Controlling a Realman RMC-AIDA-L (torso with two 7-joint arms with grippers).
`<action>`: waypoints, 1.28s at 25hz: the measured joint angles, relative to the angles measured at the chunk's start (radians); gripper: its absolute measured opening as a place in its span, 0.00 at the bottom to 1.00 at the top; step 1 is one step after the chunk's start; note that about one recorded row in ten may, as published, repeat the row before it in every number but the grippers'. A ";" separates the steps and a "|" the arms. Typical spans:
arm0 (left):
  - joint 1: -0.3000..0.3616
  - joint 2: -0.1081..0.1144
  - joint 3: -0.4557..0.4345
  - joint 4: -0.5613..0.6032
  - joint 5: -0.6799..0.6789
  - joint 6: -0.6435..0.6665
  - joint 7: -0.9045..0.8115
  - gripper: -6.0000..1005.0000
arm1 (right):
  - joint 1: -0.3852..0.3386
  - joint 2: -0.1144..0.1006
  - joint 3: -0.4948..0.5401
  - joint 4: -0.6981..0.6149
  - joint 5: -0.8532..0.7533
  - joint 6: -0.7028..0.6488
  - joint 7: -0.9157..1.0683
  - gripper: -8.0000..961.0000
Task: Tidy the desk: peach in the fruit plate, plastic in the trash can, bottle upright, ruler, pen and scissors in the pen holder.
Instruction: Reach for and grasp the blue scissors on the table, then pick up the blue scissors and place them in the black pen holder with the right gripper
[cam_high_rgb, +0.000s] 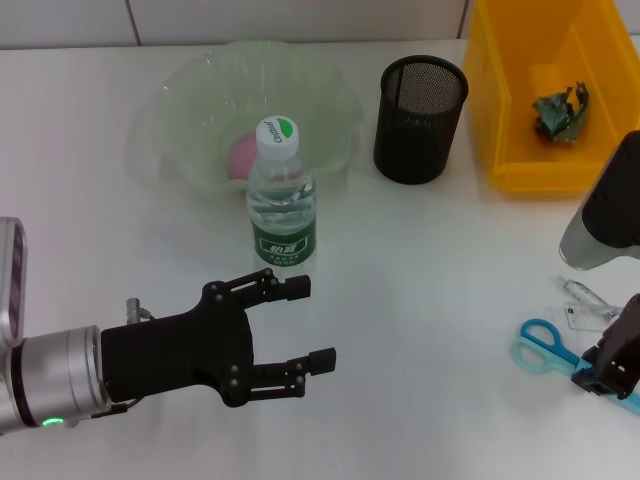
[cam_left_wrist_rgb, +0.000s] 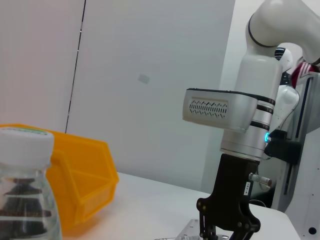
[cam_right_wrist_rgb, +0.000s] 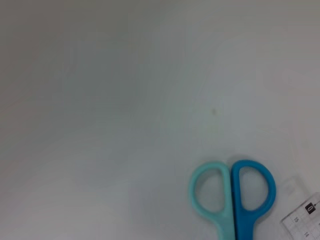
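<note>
Bottle (cam_high_rgb: 281, 205) upright, left end effector (cam_high_rgb: 305, 325) spread open beside it, right end effector (cam_high_rgb: 612, 372) low over scissors (cam_high_rgb: 545, 345), grip unclear

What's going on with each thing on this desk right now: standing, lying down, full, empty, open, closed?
Water bottle: upright, capped.
Peach: in the fruit plate.
Pen holder: upright, looks empty.
Yellow trash bin: holds crumpled plastic.
Scissors: flat on the desk, blades closed.
Ruler: flat beside the scissors.
Left end effector: open, empty, near the bottle.
Right end effector: down at the scissors' blades.
</note>
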 joint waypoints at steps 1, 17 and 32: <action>0.000 0.000 0.000 0.000 0.000 0.000 0.000 0.82 | -0.005 0.001 -0.002 -0.009 0.001 0.000 -0.004 0.27; 0.008 0.000 -0.009 0.000 -0.001 0.006 0.006 0.82 | -0.048 -0.006 0.446 -0.129 0.467 -0.118 -0.305 0.28; 0.001 -0.010 -0.017 0.000 -0.002 0.012 0.010 0.82 | 0.266 -0.009 0.971 0.987 1.156 0.368 -1.099 0.34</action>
